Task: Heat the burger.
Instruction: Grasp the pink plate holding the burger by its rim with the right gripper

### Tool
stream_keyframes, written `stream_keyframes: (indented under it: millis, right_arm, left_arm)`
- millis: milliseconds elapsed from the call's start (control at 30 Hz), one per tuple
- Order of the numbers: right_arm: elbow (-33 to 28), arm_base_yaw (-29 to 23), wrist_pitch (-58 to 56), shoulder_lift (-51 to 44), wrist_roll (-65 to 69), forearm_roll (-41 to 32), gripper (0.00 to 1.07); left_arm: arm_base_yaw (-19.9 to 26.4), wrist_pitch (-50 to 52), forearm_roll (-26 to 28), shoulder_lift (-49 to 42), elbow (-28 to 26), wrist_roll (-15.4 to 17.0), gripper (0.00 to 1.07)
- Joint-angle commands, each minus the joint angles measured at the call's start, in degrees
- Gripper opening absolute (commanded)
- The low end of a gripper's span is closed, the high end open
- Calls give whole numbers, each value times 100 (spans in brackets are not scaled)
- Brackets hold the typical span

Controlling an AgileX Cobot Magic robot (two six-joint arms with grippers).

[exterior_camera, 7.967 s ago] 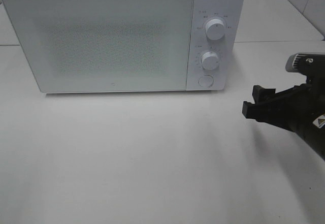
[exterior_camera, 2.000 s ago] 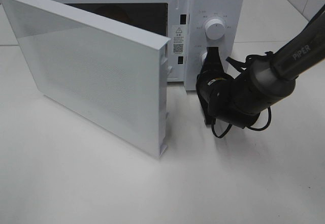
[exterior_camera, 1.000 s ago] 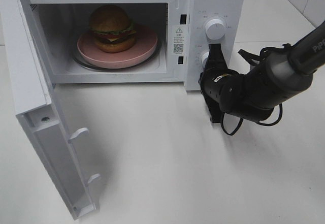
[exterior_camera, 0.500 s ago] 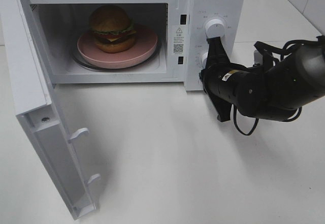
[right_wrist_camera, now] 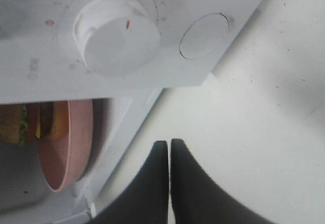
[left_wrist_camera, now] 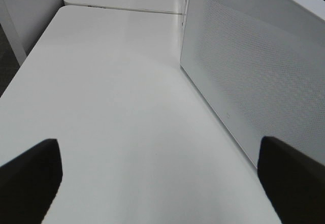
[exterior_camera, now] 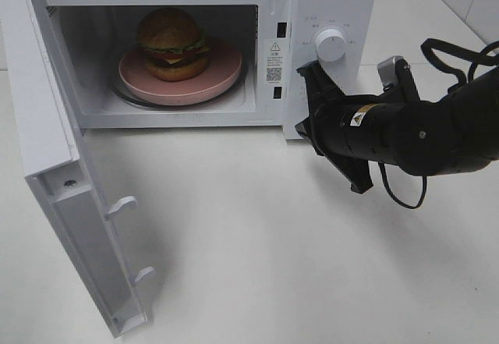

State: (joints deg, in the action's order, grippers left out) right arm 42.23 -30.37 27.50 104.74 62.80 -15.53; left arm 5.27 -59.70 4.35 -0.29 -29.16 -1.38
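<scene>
Plainly, one burger (exterior_camera: 173, 44) on one pink plate (exterior_camera: 228, 65) inside one microwave (exterior_camera: 335, 1); left fingers (left_wrist_camera: 30, 178) wide, right fingers (right_wrist_camera: 152, 183) pressed together.

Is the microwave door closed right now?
No, the microwave door stands swung wide open, showing the burger on the pink plate inside.

White box-shaped microwave (exterior_camera: 343, 8) on white tabletop (exterior_camera: 273, 266), hinged door (exterior_camera: 47, 125) standing wide open; round pink plate (exterior_camera: 226, 67) inside cavity.
</scene>
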Motion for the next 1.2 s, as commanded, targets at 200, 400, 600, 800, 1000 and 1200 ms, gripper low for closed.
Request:
stream_keyframes:
  millis: [200,400,600,800,1000,1200]
  right_arm:
    - [-6,29,-1352,-550,-1908,132,1]
    - [264,29,-2659,-785,-3724,160,2]
    - [882,29,-4228,-802,-5529,195,3]
    - [1375,29,-5157,-802,-6744,361,3]
    - [1673,29,-5758,-802,-8125,791,4]
    - [1942,29,-6171,-802,-10176,1089,4]
  left_arm:
    - [6,40,29,-109,23,11,100]
    - [6,40,29,-109,23,11,100]
    - [6,40,29,-109,23,11,100]
    - [6,40,29,-109,23,11,100]
    - [6,40,29,-109,23,11,100]
    - [6,40,29,-109,23,11,100]
